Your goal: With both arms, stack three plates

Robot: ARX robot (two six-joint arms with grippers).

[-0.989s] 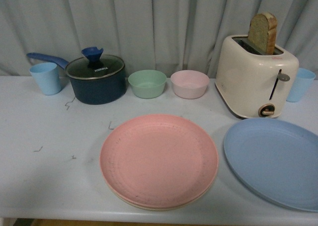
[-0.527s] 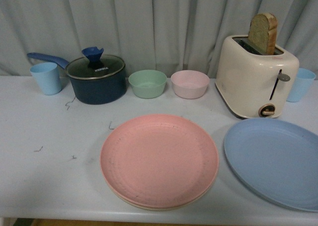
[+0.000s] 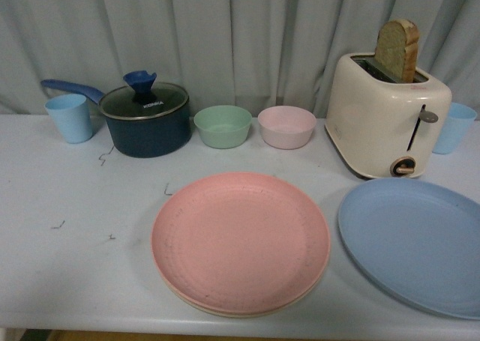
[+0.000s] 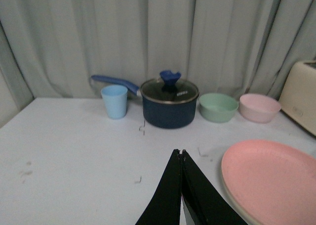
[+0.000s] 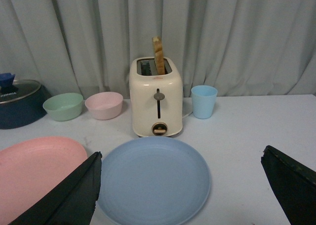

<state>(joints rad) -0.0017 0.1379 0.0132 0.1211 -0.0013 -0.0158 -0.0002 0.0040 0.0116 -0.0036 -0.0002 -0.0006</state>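
Note:
The pink plate (image 3: 240, 240) lies at the table's front middle, stacked on the cream-beige plate (image 3: 225, 311), of which only a thin rim shows. The light blue plate (image 3: 416, 243) lies alone to its right, in front of the toaster. Neither arm shows in the front view. My left gripper (image 4: 180, 152) is shut and empty, above bare table just left of the pink plate (image 4: 271, 180). My right gripper (image 5: 180, 160) is open wide and empty, its jaws standing to either side of the light blue plate (image 5: 153, 180); the pink plate (image 5: 34, 170) lies beside it.
A cream toaster (image 3: 386, 116) with a bread slice stands behind the blue plate, a blue cup (image 3: 454, 127) next to it. A dark lidded pot (image 3: 145, 118), a green bowl (image 3: 222, 126), a pink bowl (image 3: 286, 126) and another blue cup (image 3: 69, 118) line the back. Curtain behind.

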